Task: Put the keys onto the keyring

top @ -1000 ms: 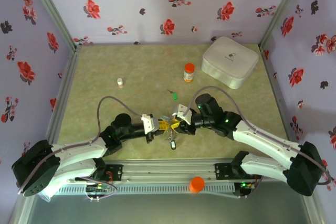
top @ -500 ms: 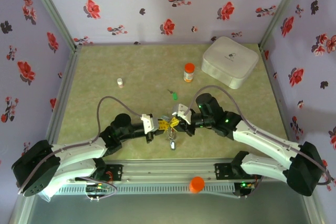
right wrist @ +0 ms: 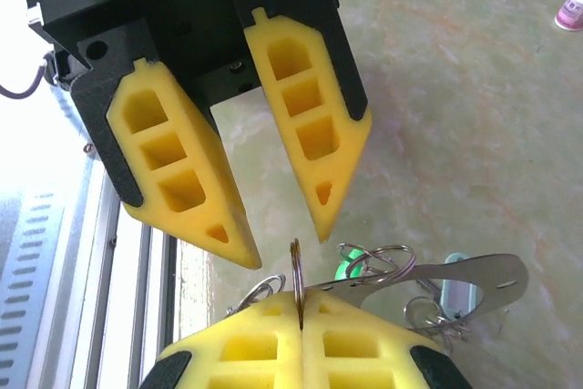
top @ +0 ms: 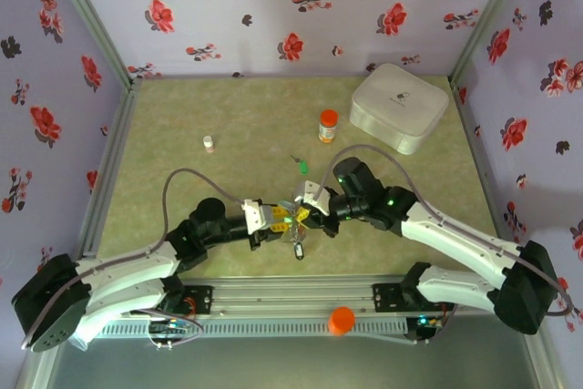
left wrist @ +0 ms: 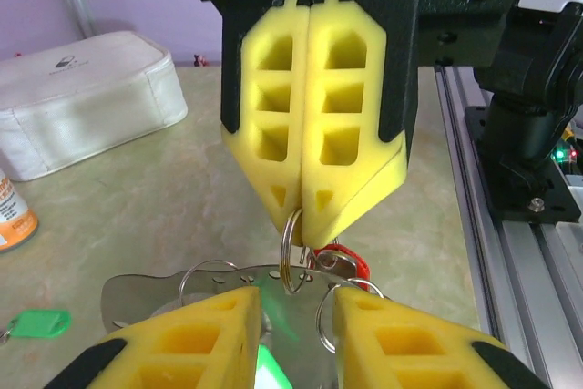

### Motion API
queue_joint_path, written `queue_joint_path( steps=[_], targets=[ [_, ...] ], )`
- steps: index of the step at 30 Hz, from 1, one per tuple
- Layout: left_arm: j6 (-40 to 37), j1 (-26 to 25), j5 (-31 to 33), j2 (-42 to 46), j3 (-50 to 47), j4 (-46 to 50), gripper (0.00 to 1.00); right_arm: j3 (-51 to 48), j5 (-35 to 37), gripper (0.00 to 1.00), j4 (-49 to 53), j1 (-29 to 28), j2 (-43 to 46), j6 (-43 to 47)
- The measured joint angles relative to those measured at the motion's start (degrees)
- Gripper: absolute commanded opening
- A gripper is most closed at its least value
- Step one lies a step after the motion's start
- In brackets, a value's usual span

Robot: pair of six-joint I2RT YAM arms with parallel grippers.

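The left gripper and right gripper wear matt yellow pads, soft-looking and moulded with hollow cells, backed by dull black plastic. The keyring is flat polished metal, mirror-bright. The thin ring is glossy metal wire. A green tag looks like smooth plastic. The table is covered in a matt, mottled, stone-like sheet. The case is white and smooth with a faint satin sheen. The rail is bare brushed metal.
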State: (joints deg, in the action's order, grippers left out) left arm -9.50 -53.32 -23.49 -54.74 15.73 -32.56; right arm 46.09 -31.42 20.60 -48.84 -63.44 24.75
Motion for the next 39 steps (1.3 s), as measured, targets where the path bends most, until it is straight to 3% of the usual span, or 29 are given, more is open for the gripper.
queue_joint_path(
  steps=[9,14,17,20,23,31,39],
  targets=[
    [-2.75,0.0,-0.17,0.31,4.22,8.87,0.17,5.86,2.16,0.0,7.65,-2.58,-4.72,4.79],
    [-3.45,-0.04,-1.25,-0.76,5.16,10.71,0.01,7.98,3.67,0.0,10.03,-3.39,-6.51,6.43],
    [-4.0,-0.04,-1.64,-0.96,5.33,11.23,0.0,8.09,4.07,0.02,10.58,-3.45,-6.67,6.88],
    [-4.02,-0.04,-1.84,-0.92,5.33,10.95,0.0,7.96,4.02,0.15,10.49,-3.3,-6.4,6.62],
    [-4.0,-0.04,-1.68,-0.68,4.68,8.92,0.0,5.57,2.91,0.22,7.72,-1.9,-4.02,5.03],
    [-2.89,-0.04,-1.44,-0.26,-0.2,1.49,0.0,-2.75,0.74,0.3,0.61,0.59,2.34,-0.59],
    [-1.6,-0.04,-1.29,-0.44,-1.33,-2.29,0.0,-4.09,0.02,0.3,-3.19,0.59,2.58,-2.8]
  ],
)
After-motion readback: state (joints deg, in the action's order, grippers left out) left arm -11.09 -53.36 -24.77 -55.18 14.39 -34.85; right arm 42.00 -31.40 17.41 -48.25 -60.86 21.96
